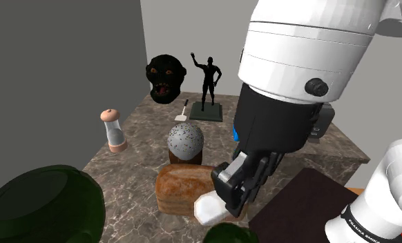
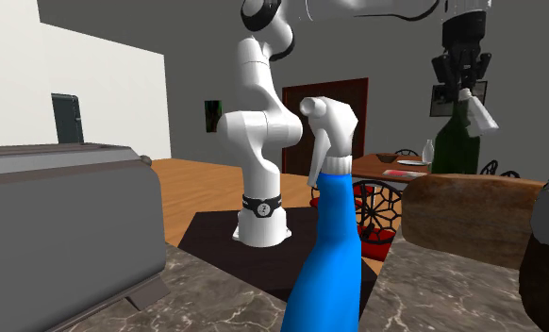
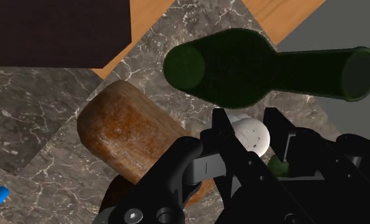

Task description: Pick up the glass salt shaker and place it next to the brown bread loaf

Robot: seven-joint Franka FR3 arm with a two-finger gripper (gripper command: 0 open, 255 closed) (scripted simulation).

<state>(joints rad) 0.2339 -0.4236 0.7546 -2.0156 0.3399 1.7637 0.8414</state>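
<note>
My black gripper (image 1: 224, 193) is shut on a small white salt shaker (image 1: 208, 207), which tilts out from between the fingers. From the wrist, the shaker's dotted cap (image 3: 250, 135) sits between the two fingers (image 3: 220, 130). The brown bread loaf (image 1: 181, 188) lies on the marble counter (image 1: 137, 162), and the shaker hangs just off its side facing the green bottle. In the second exterior view the gripper (image 2: 463, 80) holds the shaker (image 2: 481, 115) well above the loaf (image 2: 471, 222).
A dark green bottle (image 3: 260, 67) stands close beside the shaker. A blue spray bottle (image 2: 334, 245) and a grey toaster (image 2: 65, 226) share the counter. Farther back are a chocolate cupcake with speckled grey icing (image 1: 185, 140), a pink-based grinder (image 1: 113, 131), a black mask (image 1: 166, 77) and a statuette (image 1: 208, 86).
</note>
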